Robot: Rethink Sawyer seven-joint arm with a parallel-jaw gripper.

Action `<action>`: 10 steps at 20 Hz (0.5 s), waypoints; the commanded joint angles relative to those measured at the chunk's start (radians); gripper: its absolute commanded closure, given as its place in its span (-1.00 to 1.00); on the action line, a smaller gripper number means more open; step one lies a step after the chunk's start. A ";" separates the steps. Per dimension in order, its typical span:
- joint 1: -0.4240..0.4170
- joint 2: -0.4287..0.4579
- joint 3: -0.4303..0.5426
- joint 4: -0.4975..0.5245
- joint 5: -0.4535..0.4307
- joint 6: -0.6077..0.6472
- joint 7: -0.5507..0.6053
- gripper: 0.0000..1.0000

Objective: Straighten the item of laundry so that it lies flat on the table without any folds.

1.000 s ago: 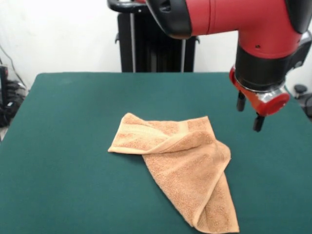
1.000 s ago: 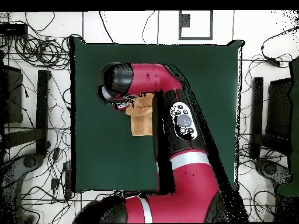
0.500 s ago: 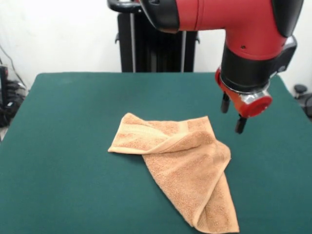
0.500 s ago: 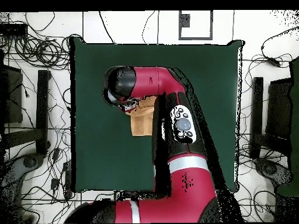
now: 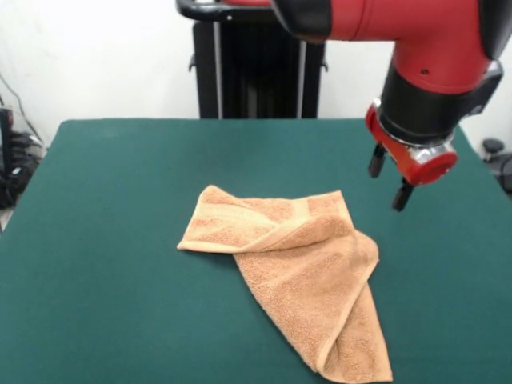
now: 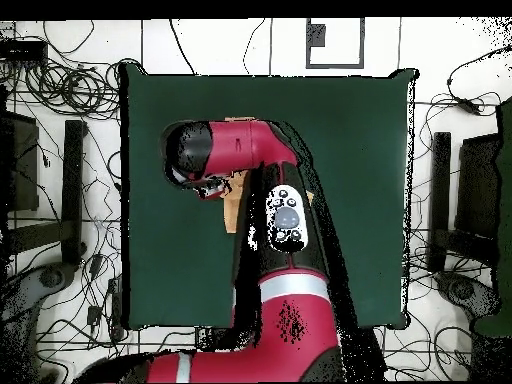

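Note:
The item of laundry [image 5: 296,264], an orange-tan towel, lies crumpled near the middle of the green table [image 5: 112,240]. One corner is folded over diagonally, and a long flap runs toward the front edge. My gripper [image 5: 389,178] hangs open and empty above the table, just right of the towel's back right corner, touching nothing. In the overhead view the red arm covers most of the towel [image 6: 235,205]; only a small tan patch shows beside the arm's head on the table [image 6: 350,130].
Cables [image 6: 60,90] and black stands [image 6: 72,190] lie on the floor round the table. The arm's body [image 6: 285,230] reaches over the table's middle from the base side.
The gripper swung left toward the towel, then drew back a little to the right and slightly up. The towel has not moved.

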 commanded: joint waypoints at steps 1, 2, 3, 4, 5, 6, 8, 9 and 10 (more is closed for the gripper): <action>0.077 0.075 -0.056 0.062 0.076 -0.031 0.308 -1.00; 0.089 0.081 -0.067 0.056 0.088 -0.025 0.328 -1.00; 0.101 0.086 -0.077 0.050 0.101 -0.019 0.349 -1.00; 0.117 0.094 -0.093 0.044 0.110 -0.019 0.370 -1.00; 0.132 0.101 -0.109 0.038 0.120 -0.018 0.392 -1.00; 0.154 0.111 -0.135 0.027 0.125 -0.017 0.423 -1.00; 0.181 0.123 -0.171 0.016 0.132 -0.033 0.455 -1.00; 0.189 0.128 -0.184 0.015 0.137 -0.044 0.459 -1.00; 0.196 0.131 -0.194 0.016 0.146 -0.056 0.466 -1.00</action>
